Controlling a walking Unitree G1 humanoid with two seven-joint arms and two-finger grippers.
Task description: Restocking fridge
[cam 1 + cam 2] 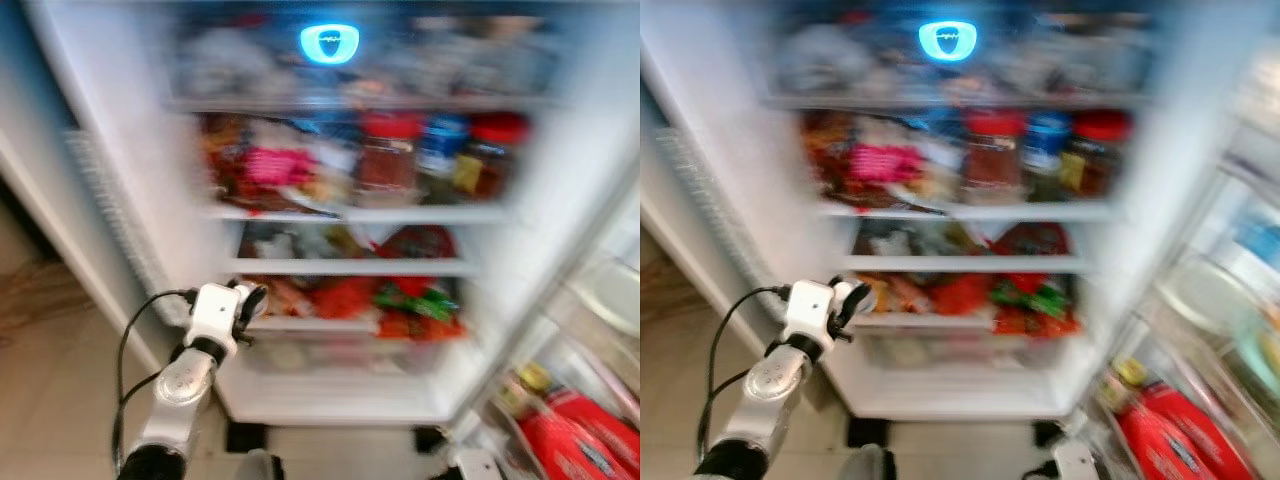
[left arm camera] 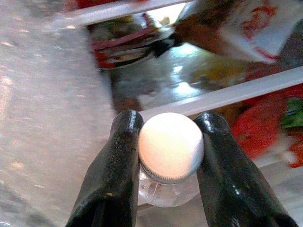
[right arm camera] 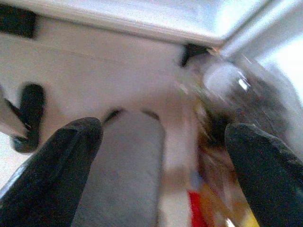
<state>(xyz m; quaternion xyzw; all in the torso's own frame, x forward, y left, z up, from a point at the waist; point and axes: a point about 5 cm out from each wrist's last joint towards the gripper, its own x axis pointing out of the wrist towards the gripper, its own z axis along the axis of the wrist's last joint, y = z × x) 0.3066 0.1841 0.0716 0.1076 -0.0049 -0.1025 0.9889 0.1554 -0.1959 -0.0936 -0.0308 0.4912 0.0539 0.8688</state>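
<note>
The open fridge (image 1: 350, 213) stands in front of me, its shelves crowded with jars, red packets and bags, all blurred. My left gripper (image 1: 248, 300) is raised at the left edge of the lower shelves. In the left wrist view it (image 2: 169, 119) is shut on a clear bottle by its white ribbed cap (image 2: 171, 147). The bottle's body is mostly hidden below the cap. My right gripper (image 3: 163, 127) stands open down low by the fridge's bottom corner, with nothing between its fingers.
The fridge door (image 1: 590, 330) hangs open on the right, its racks holding red packages (image 1: 575, 430) and a small jar. A blue light (image 1: 329, 43) glows at the top of the fridge. Tiled floor (image 1: 50, 340) lies to the left.
</note>
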